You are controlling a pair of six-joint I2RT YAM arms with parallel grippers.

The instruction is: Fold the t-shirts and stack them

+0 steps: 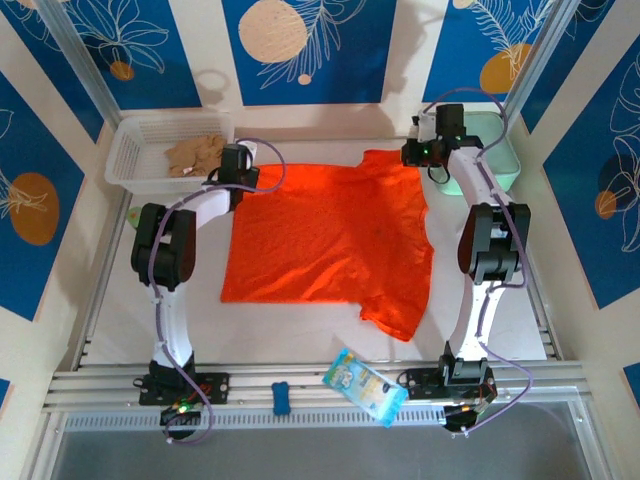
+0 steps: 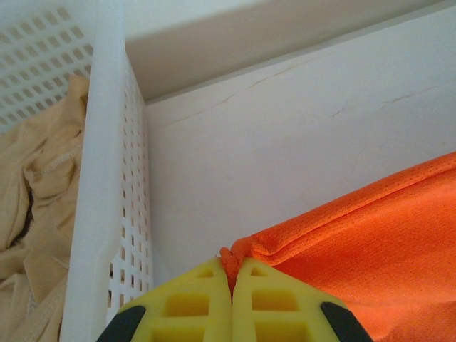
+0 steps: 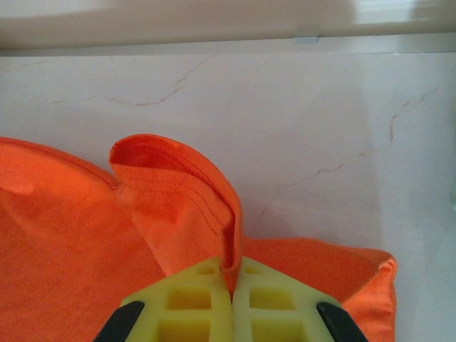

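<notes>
Biggest thing first: the white tabletop [image 1: 300,330], and most of the middle of it is covered by the orange-red t-shirt [image 1: 330,240]. It's spread flat on the arm-base side of both end effectors, so each one sits at the shirt's far edge with the cloth trailing back toward the bases.

Just off the outer side of the left end effector [image 2: 231,267] is a white perforated basket [image 2: 107,178] with some beige cloth [image 2: 35,199] in it. The basket wall is close to the fingers, but not touching as far as I can see. Beside the right end effector [image 3: 231,267], on its outer side, there's a mint-green tub [image 1: 500,150].

Both end effectors are clamped right down. The left one has a tiny nip of the far-left corner between its yellow fingers. The right one has pinched up a hemmed fold at the far-right corner, and the fold stands in a loop above the fingers. Could be a sleeve, I can't tell.

My read is that it's about to let go of both corners, before the first fold. To do that fold well, I'd lift both corners together to the same height and hold the far edge lightly taut. Then carry it straight back over the shirt and line it up with the near edge. That left pinch is thin, so don't yank outward, and stay clear of the basket.
</notes>
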